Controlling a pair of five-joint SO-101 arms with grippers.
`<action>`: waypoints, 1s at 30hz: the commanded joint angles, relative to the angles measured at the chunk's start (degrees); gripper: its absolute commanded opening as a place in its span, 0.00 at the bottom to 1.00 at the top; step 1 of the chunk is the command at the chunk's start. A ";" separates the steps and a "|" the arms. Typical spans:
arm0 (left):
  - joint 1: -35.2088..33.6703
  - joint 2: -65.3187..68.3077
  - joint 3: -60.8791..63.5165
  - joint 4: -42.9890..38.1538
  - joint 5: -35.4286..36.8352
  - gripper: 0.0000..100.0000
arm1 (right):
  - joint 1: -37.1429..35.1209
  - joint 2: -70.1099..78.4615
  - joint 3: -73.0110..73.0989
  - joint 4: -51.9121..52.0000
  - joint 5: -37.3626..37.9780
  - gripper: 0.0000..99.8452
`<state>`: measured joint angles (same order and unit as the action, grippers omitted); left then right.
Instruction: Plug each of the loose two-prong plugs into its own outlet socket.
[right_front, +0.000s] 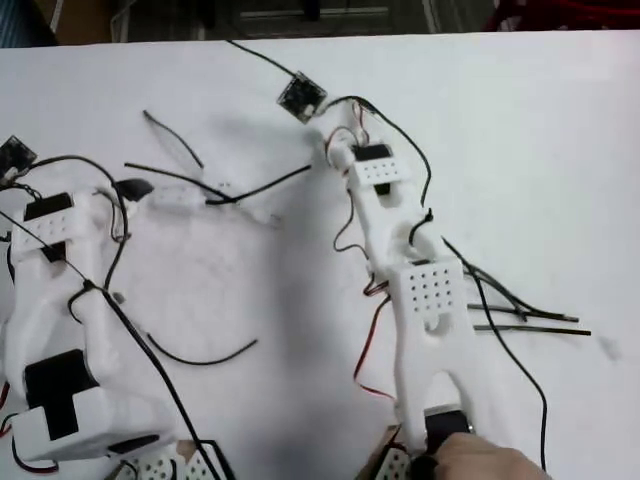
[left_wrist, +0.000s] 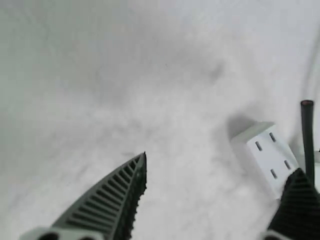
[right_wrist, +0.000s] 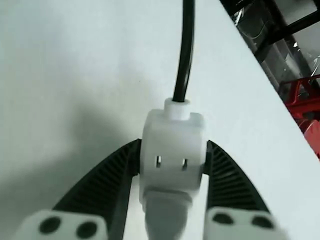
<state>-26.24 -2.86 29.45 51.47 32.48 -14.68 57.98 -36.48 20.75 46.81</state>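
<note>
Since the jaws govern the rest, they head the list: the right gripper (right_wrist: 172, 150) is clenched on a connector (right_wrist: 172, 162), with a ribbed finger (right_wrist: 112, 175) pressed to each side of its body. The left gripper (left_wrist: 220, 167) is released and spread wide with nothing between, low over the table (left_wrist: 125, 75).

Connector: white, rounded moulded body, held over the table near one of its edges. It has two slots in the visible face and no prongs seen. Whether it is a plug or a socket end, I cannot tell. A black cord (right_wrist: 184, 50) leaves its far end.

Outlet block (left_wrist: 265, 152): white, lying on the table, two pairs of slots showing, just beside one finger of the left gripper. A black cord end (left_wrist: 307, 135) is just beside it.

Loose cords (right_front: 215, 190): thin black lengths on the table between the arms, with more (right_front: 525, 320) beyond the right arm.

Handling, judged: the connector looks light, rigid and smooth-sided, so it is likely to slip or swivel under a weak grip. The cord looks springy and may tug or twist the body. Best hold is across the body's flat sides, near the cord end, with the mating face left clear. Never hold it by the cord.
</note>
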 joint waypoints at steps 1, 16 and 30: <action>0.04 -2.59 0.18 -2.29 0.44 0.40 | 1.45 -1.19 -2.90 -3.21 -0.18 0.15; 0.13 -2.59 0.44 -2.64 0.26 0.40 | 7.43 -21.67 -2.90 21.85 -0.26 0.36; 0.13 -2.51 0.44 -2.46 0.18 0.40 | 22.20 -46.02 -2.81 47.43 0.26 0.36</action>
<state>-26.24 -2.86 30.15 49.63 32.48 4.84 17.98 -36.57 61.27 46.81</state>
